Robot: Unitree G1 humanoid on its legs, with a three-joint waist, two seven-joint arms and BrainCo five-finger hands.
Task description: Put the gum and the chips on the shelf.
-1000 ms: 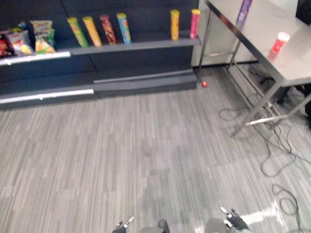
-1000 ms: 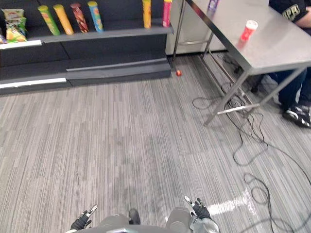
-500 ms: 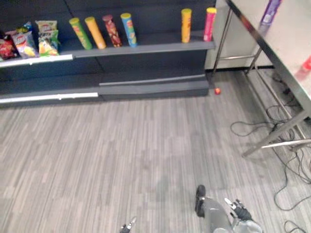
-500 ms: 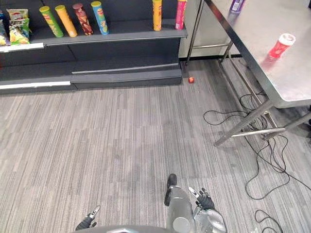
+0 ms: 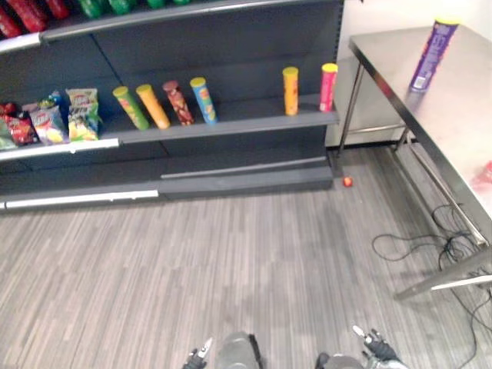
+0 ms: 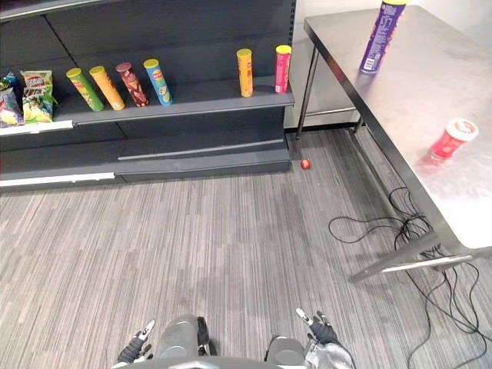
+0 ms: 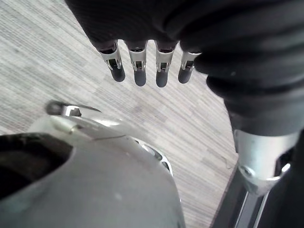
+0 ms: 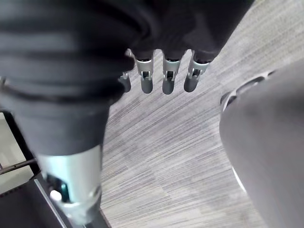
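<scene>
1. Left hand (image 7: 139, 71) and right hand (image 8: 164, 78) hung at the lower edge, fingers straight and empty.
2. The purple chips can (image 6: 380, 36) stood upper right on the table (image 6: 430, 84), with the red gum tub (image 6: 448, 140) at its right edge.

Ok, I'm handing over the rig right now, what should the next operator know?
Left hand open, hanging low, holding nothing. Right hand open, likewise empty.
Purple chips tube stands upright on the steel table, to the robot's right; the red container, likely the gum, sits nearer on that table.
Done: nothing placed.
Left: walk to the table, pick up both, set them on the shelf.
</scene>
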